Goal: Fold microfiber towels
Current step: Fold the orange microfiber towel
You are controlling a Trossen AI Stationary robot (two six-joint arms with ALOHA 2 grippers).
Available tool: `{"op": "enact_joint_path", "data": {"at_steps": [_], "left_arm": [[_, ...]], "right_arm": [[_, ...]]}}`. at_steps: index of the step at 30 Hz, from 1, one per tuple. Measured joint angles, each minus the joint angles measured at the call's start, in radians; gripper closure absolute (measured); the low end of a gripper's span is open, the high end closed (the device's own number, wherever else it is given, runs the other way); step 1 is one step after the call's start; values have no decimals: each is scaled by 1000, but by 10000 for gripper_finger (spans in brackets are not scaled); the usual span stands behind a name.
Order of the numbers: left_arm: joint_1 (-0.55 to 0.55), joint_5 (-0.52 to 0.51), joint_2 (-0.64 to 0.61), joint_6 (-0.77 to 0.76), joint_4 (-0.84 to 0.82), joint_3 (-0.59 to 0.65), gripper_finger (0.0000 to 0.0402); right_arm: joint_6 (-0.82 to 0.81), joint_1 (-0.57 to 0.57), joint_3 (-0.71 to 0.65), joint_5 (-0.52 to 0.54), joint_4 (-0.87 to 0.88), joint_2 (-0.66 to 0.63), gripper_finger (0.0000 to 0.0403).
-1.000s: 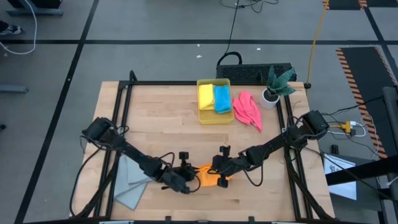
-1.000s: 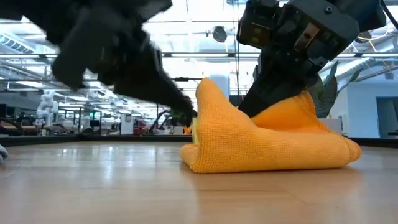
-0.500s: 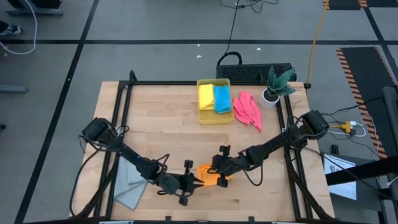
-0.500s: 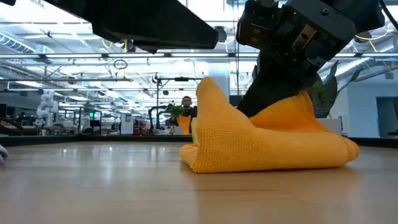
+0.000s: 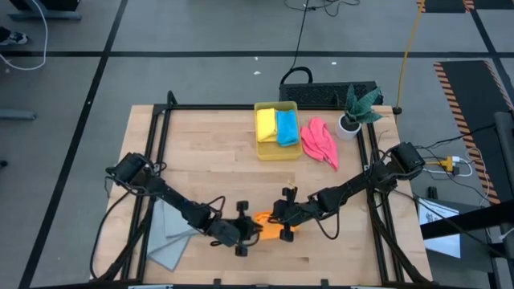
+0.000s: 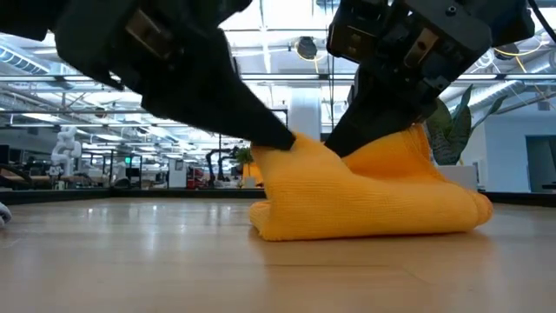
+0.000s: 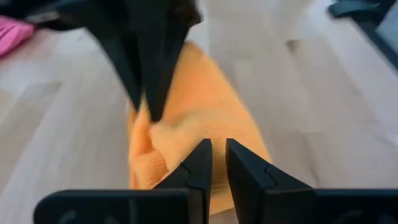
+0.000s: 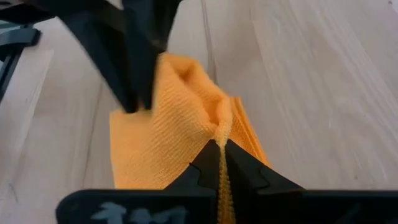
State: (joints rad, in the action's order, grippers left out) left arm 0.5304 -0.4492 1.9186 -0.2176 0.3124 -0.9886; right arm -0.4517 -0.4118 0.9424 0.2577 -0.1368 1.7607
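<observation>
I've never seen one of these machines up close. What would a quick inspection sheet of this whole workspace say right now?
Surface: wooden table in a black frame.
Job's things: orange towel bunched between both claws; yellow towel and blue towel folded in the bin; pink towel loose beside it; grey towel at the left edge.
Clutter: potted plant.
Grippers: right claw shut on the orange towel; left claw against it, narrowly parted.
Cables: several on the floor.
Surroundings: open hall behind.

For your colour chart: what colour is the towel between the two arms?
Orange towel; the low view shows it best.
</observation>
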Motion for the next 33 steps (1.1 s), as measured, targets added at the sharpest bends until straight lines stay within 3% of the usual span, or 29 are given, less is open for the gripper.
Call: {"op": "enact_joint_path", "data": {"at_steps": [6,16,25,30,33], "left_arm": [[-5,-25,0,-74,-93,0,350],[-8,-49,0,-81,-108,0,350],[-14,-50,0,-82,-102,0,350],[-1,-47,-10,-48,20,-1,350],[-9,26,-8,-12,61,-1,350]], "right_arm": [[0,0,0,0,21,0,399],[-25,0,-47,4,35,0,395],[-23,0,-165,27,-201,0,326],[-23,0,-171,26,-212,0,298],[-23,0,-171,26,-212,0,289]]}}
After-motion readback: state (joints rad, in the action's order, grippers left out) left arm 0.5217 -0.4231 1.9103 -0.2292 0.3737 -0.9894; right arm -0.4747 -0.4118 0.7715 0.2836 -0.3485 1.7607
